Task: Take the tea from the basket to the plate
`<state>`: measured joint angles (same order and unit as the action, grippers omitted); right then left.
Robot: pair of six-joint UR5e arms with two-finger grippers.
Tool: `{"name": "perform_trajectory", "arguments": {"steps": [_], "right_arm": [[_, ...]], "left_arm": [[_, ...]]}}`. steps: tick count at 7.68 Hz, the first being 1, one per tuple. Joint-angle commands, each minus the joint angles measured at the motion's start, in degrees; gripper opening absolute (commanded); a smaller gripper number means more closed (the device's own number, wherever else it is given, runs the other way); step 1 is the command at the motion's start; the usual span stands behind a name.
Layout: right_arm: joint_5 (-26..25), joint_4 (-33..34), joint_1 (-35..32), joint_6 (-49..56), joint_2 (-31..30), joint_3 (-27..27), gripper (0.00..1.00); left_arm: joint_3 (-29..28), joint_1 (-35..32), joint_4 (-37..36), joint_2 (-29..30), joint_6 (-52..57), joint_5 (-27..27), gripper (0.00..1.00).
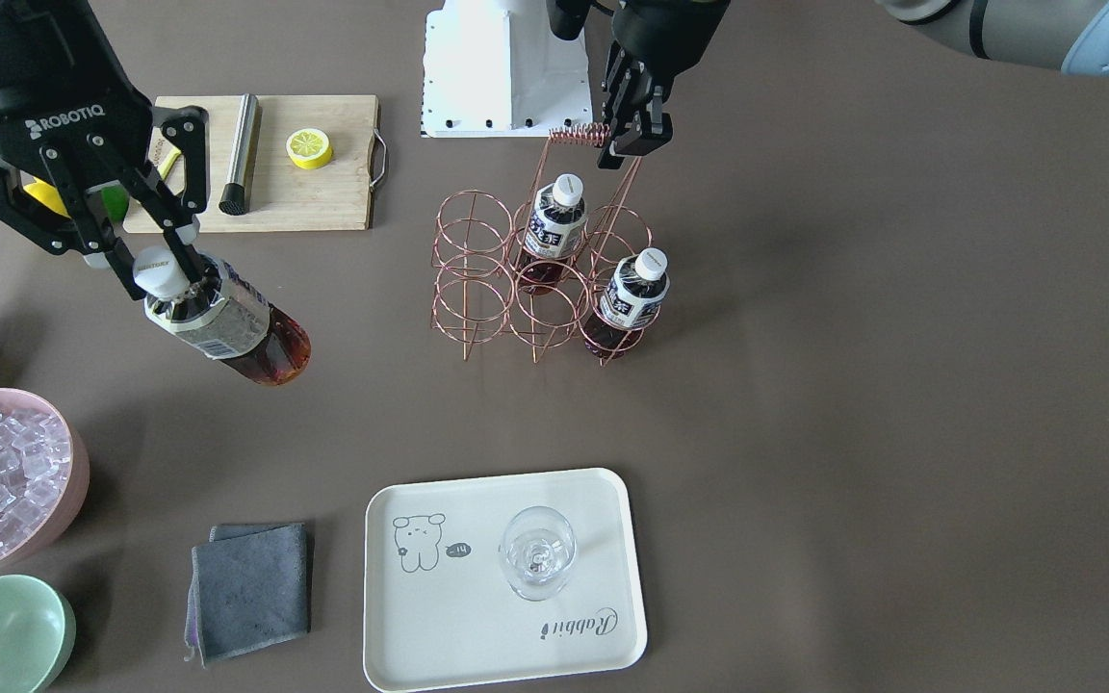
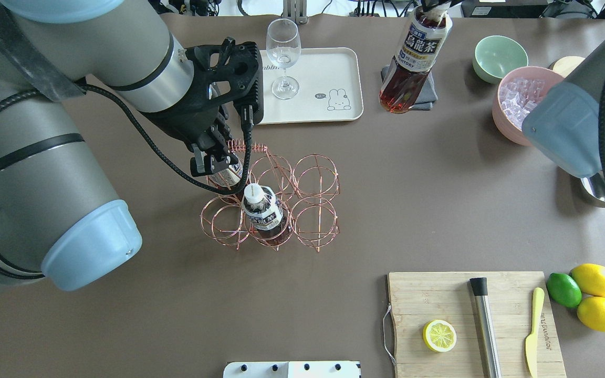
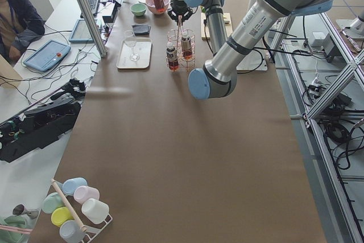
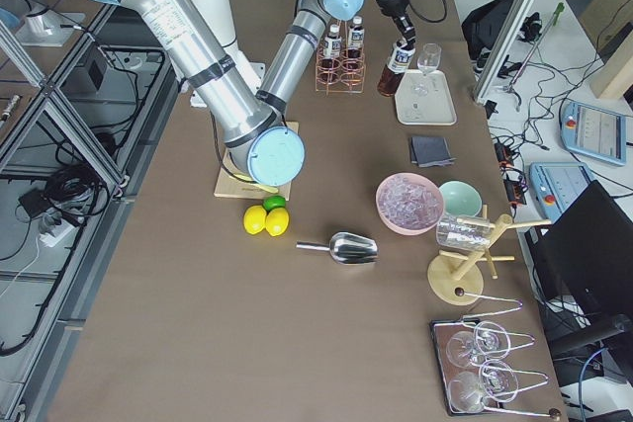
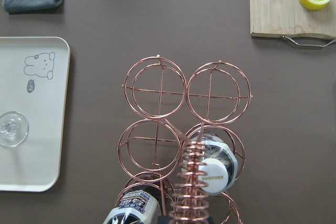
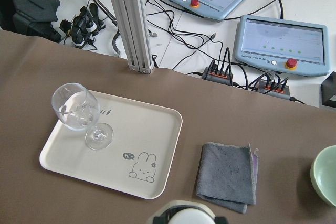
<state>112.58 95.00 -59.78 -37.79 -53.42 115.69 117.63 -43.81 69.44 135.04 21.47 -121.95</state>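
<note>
**Tea bottle aloft in the right claw, off the tray**

The tea bottle hangs tilted in the air, neck up and dark base down. The right gripper is clamped around its neck just under the white cap. It is out of the basket, on the robot's right of it, and not on the tray. In the overhead view its white label reads "烏龍茶" in large dark characters, with "SUNTORY" below. The gripper body carries the name "ROBOTIQ".

Two more bottles stand upright in the copper wire basket, in adjoining rings on the robot's left side of it. The left wrist view shows "SUNTORY" printed on one white cap. The left gripper is pinched on the end of the basket's coiled handle.

The cream tray lies a short way from the basket, on the far side of the table from the robot. It is printed with a small cartoon animal, a "hi" speech bubble and the word "Rabbit". A clear stemmed glass stands upright on it. A folded grey cloth lies just beside the tray.
</note>
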Motion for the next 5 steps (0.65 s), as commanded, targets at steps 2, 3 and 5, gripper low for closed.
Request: {"name": "perform_trajectory", "arguments": {"steps": [2, 3, 5], "right_arm": [[-2.70, -20.31, -0.43, -2.60, -0.90, -15.70, 0.00], [-3.93, -30.21, -0.34, -5.33, -0.81, -22.45, 0.00], [-8.22, -41.19, 1.67, -10.09, 1.46, -31.55, 0.00]], "left_arm": [[-0.03, -9.59, -2.37, -0.30, 0.24, -3.62, 0.00], [0.14, -12.76, -2.99, -2.56, 1.37, -5.30, 0.00], [-0.74, -19.70, -5.78, -6.43, 8.65, -6.80, 0.00]]}}
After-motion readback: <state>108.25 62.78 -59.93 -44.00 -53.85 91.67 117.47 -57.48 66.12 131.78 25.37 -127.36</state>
